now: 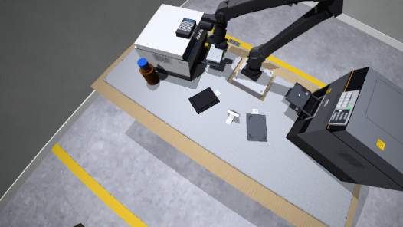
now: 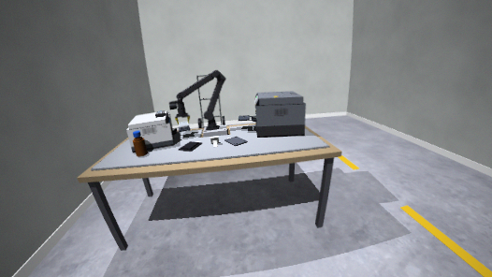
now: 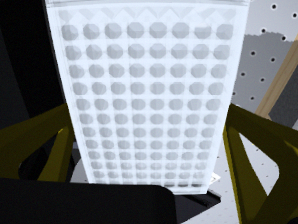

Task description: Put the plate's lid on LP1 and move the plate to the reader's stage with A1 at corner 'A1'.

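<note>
The white many-welled plate [image 1: 214, 56] [image 2: 183, 126] [image 3: 147, 87] fills the middle of the wrist view. Its lid cannot be told apart from it. My gripper [image 1: 215, 50] [image 2: 182, 122] [image 3: 148, 111] is shut on the plate's two long sides, one yellow finger against each. The plate appears just above the dispenser's dark stage [image 3: 200, 199], part of which shows past its far end. The reader's stage [image 1: 297, 95] stands out from the reader, bare. The engravings and A1 corners are too small to read.
The white dispenser [image 1: 165, 34] [image 2: 151, 135] is beside the gripper. The capped bottle [image 1: 150, 75] [image 2: 139, 147] stands upright by it. A black nest [image 1: 204, 100], a small white item [image 1: 231, 116] and a grey nest [image 1: 257, 127] lie mid-deck. The dark reader [image 1: 356, 153] [image 2: 281, 117] stands right.
</note>
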Action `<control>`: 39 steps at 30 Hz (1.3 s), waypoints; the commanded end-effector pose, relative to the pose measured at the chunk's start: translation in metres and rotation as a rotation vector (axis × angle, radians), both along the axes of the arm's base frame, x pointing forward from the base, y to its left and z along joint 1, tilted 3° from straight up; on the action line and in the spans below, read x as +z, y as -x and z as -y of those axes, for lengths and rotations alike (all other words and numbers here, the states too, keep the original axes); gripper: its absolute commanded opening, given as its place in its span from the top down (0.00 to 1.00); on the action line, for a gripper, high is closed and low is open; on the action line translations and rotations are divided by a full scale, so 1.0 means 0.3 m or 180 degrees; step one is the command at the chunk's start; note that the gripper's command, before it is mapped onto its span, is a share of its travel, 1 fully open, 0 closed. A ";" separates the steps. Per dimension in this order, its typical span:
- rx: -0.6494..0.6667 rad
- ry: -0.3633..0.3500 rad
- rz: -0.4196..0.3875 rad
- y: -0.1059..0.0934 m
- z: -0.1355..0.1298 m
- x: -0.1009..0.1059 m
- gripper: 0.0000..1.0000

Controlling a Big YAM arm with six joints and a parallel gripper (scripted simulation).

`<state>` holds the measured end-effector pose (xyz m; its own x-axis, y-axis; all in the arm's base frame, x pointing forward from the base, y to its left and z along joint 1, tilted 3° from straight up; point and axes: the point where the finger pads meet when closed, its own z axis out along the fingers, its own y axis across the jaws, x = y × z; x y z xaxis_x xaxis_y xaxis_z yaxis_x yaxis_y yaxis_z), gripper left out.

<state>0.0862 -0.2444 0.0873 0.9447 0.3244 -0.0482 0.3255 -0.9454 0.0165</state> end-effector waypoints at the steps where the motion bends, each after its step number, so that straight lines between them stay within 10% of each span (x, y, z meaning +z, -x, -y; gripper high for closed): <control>1: -0.0080 0.0177 0.0073 -0.019 0.065 0.087 0.14; 12: -0.0033 -0.0037 -0.0013 0.002 0.015 0.012 0.14; 39: 0.1013 0.0138 0.0102 -0.245 -0.031 0.119 0.14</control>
